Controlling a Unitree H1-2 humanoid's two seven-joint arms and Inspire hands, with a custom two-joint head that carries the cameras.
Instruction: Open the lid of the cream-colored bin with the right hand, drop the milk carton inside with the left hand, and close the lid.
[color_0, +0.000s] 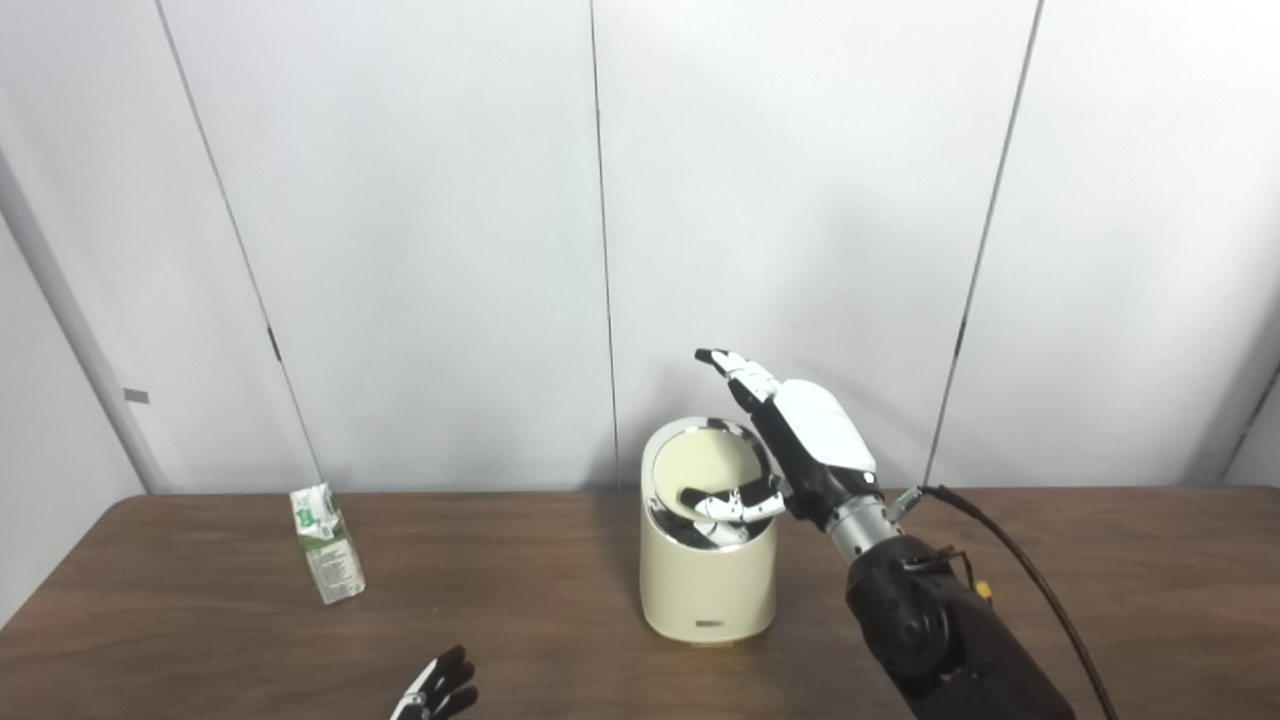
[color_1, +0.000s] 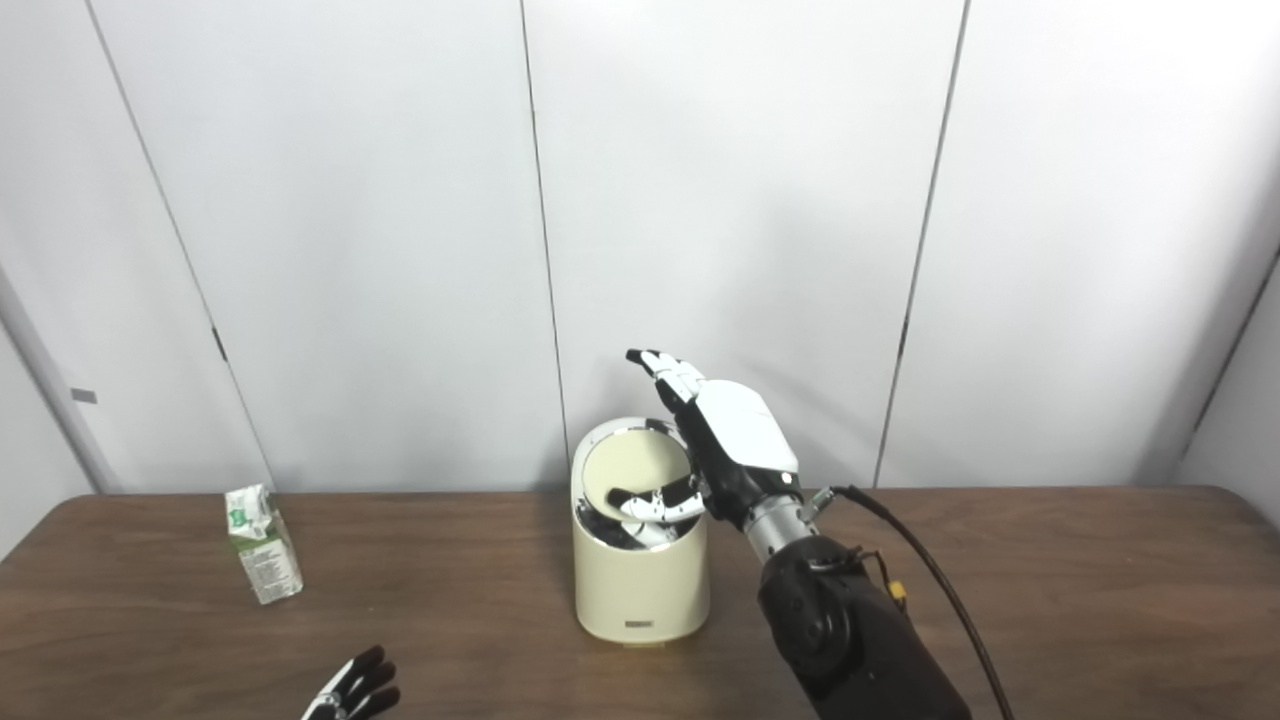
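**Inspector:** Lid (color_0: 700, 465) of the cream-colored bin (color_0: 708, 585) is still shut, its pale top facing the cameras. The right hand (color_0: 805, 440) is raised at the bin's right rim, fingers (color_0: 735, 368) stretched up past the lid's top edge, thumb (color_0: 725, 502) reaching across the lid. It grips nothing — fingers spread, the hand at the shut lid.

**Clerk:** Why held so?

**Inspector:** My judgement is that it is there to open the lid. Whether the fingers actually touch the lid I cannot tell; the hand covers that edge in both views.

**Clerk:** And the milk carton (color_0: 327, 543)?

**Inspector:** Upright on the bench (color_0: 560, 600), well apart from the bin, to its left and near the back edge. Not yet picked up.

**Clerk:** Left hand (color_0: 440, 690)?

**Inspector:** Low at the front edge of the picture, only dark fingertips showing, holding nothing — too little in view to say whether it is wide or curled.

**Clerk:** Obstructions?

**Inspector:** Bare bench lies between carton and bin. The thumb lies over the shut lid, and the right forearm (color_0: 930, 620) with its trailing cable (color_0: 1030, 585) occupies the bin's right side, so an approach from the left appears the open one. White wall panels (color_0: 400, 250) stand close behind.
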